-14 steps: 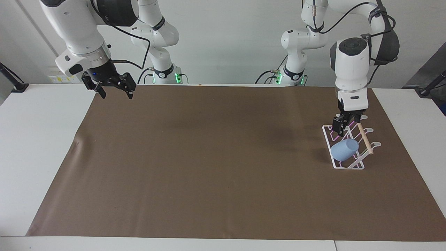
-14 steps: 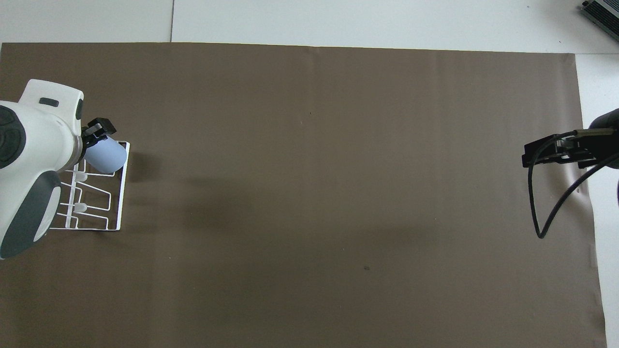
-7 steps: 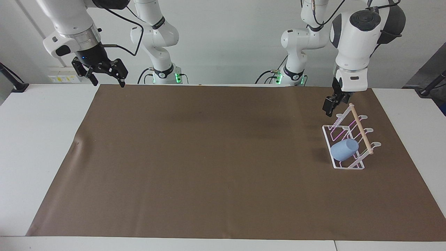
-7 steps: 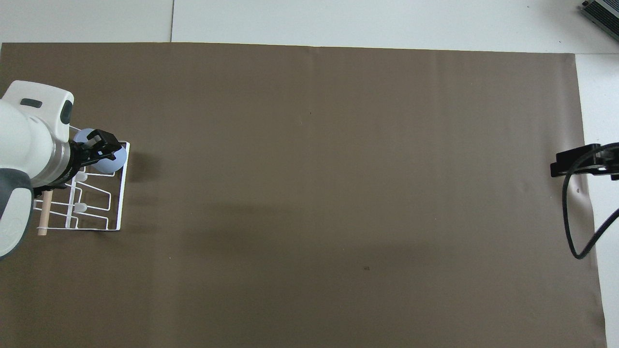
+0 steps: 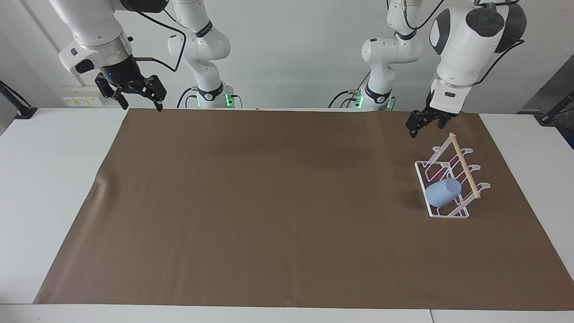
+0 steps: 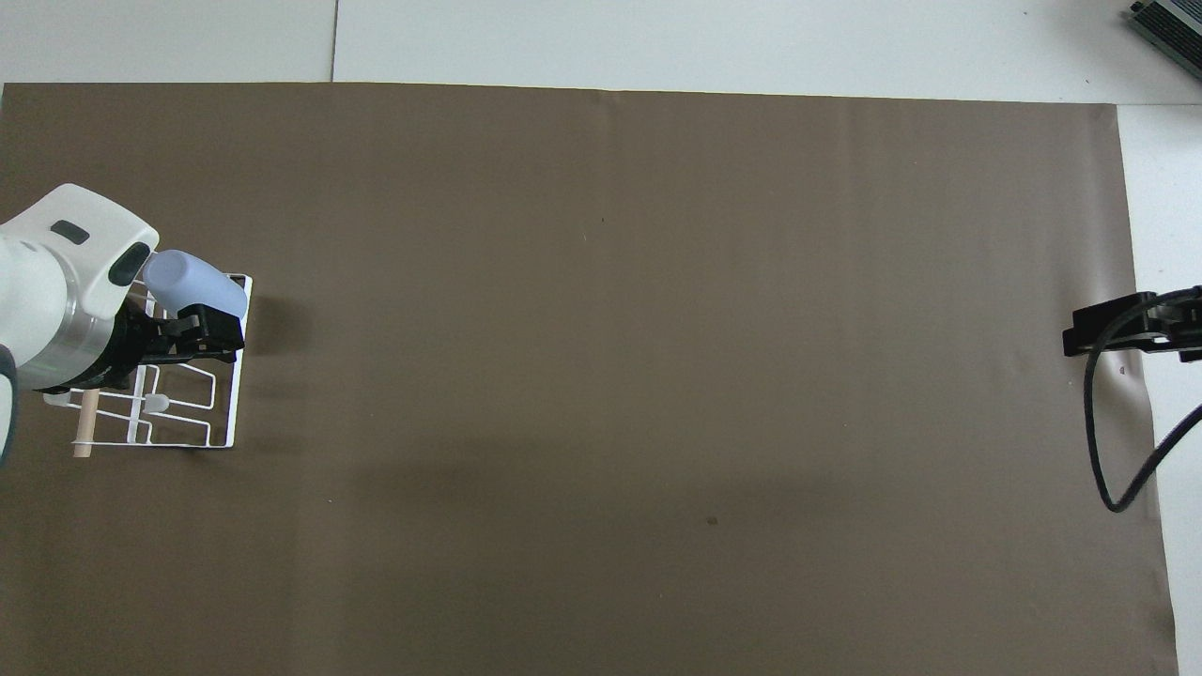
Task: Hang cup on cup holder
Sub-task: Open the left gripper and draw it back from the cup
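Observation:
The light-blue cup [image 5: 443,193] hangs tilted on a prong of the white wire cup holder [image 5: 450,214], at the rack's end farther from the robots. It also shows in the overhead view [image 6: 197,284], on the cup holder [image 6: 218,413]. The wooden dowel [image 5: 464,167] runs along the rack's top. My left gripper [image 5: 421,126] is open and empty, raised in the air over the cloth beside the rack's nearer end, apart from rack and cup. In the overhead view the left gripper [image 6: 230,336] overlaps the rack. My right gripper [image 5: 140,104] is open and empty, raised at the right arm's end of the table.
A brown cloth [image 5: 269,202] covers most of the white table [image 5: 49,179]. The rack stands on the cloth toward the left arm's end. The right gripper [image 6: 1099,330] and its cable [image 6: 1108,441] hang over the cloth's edge.
My left gripper has risen off the rack and drawn back toward the robots, leaving the cup hanging there. My right gripper has lifted and moved toward its own end of the table.

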You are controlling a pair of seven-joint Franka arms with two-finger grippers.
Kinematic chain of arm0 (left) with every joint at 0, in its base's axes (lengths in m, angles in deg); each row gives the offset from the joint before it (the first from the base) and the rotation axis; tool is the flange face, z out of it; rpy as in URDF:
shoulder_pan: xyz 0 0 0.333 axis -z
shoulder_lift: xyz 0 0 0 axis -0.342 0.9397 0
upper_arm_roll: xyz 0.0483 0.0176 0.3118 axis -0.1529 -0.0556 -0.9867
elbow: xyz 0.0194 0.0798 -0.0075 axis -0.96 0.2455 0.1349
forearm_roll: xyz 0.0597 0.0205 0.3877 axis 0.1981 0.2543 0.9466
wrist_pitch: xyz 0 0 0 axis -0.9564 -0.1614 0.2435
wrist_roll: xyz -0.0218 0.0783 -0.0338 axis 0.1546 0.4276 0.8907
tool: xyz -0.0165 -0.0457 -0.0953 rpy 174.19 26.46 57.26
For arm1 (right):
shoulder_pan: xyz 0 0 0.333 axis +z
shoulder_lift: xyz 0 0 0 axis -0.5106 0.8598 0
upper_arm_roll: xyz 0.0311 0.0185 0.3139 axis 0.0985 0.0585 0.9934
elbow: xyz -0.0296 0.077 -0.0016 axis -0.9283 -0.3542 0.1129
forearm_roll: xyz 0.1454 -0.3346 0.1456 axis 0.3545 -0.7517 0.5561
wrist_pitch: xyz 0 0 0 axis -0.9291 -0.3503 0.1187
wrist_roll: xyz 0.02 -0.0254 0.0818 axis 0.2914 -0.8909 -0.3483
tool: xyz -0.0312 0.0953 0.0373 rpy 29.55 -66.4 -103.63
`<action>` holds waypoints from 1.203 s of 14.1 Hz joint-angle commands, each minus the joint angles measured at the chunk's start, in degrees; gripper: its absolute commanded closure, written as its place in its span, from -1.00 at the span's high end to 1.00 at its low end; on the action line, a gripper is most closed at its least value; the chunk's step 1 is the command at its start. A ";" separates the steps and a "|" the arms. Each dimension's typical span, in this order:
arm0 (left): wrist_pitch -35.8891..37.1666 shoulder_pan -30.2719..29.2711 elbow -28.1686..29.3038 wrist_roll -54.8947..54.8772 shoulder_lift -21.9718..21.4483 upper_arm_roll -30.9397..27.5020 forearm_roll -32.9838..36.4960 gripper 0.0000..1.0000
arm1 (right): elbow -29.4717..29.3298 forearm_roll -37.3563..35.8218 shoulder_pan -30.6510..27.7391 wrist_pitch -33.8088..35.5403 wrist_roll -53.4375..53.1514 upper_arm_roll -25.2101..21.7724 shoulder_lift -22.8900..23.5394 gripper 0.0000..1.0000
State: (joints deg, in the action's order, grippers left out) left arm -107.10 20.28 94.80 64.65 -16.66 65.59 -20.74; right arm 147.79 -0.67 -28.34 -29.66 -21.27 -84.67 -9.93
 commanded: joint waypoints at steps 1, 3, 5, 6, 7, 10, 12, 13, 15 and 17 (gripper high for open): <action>1.87 -1.16 -0.28 -7.39 -0.88 -0.17 -1.20 1.00 | 3.43 -1.30 -0.78 -1.26 -0.10 0.38 -2.45 1.00; 1.87 -2.47 -0.37 -12.14 -0.88 -0.34 -1.28 1.00 | 3.42 -1.04 -1.91 -1.26 0.24 0.29 -2.45 1.00; 1.87 -2.48 -0.46 -14.70 -0.88 -0.43 -1.28 1.00 | 3.43 -1.55 -1.84 -1.43 0.51 0.38 -2.45 1.00; 2.04 -1.96 -1.24 -14.71 -0.70 -0.43 -1.28 1.00 | 3.43 -1.91 -1.75 -1.43 0.42 0.47 -2.45 1.00; 2.92 -1.78 -2.47 -14.71 -0.27 -0.95 -1.37 1.00 | 3.43 -2.09 -1.66 -1.78 0.42 0.47 -2.45 1.00; 5.99 -0.91 -6.59 -16.90 1.49 -2.88 -1.72 1.00 | 3.60 -3.49 -1.48 -4.24 0.51 0.73 -2.45 1.00; 8.45 4.26 -10.46 -17.61 3.24 -8.57 -1.81 1.00 | 3.60 -3.32 -1.57 -4.52 0.86 0.82 -2.45 1.00; 9.51 5.15 -11.69 -17.70 3.86 -9.91 -2.07 1.00 | 3.60 -2.36 -1.66 -3.73 0.95 0.82 -2.54 1.00; 10.22 4.99 -13.20 -17.79 4.66 -9.92 -2.16 1.00 | 3.34 -2.35 -1.48 -2.84 0.60 1.08 -2.63 1.00; 10.57 4.29 -13.64 -17.96 5.27 -9.66 -2.34 1.00 | 3.51 -2.26 -1.48 -2.49 0.60 1.08 -2.80 1.00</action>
State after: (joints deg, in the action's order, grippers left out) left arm -98.66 24.10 83.97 47.57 -13.45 56.64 -21.92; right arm 149.42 -2.81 -29.56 -32.50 -21.17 -83.99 -10.88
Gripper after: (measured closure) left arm 0.000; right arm 0.000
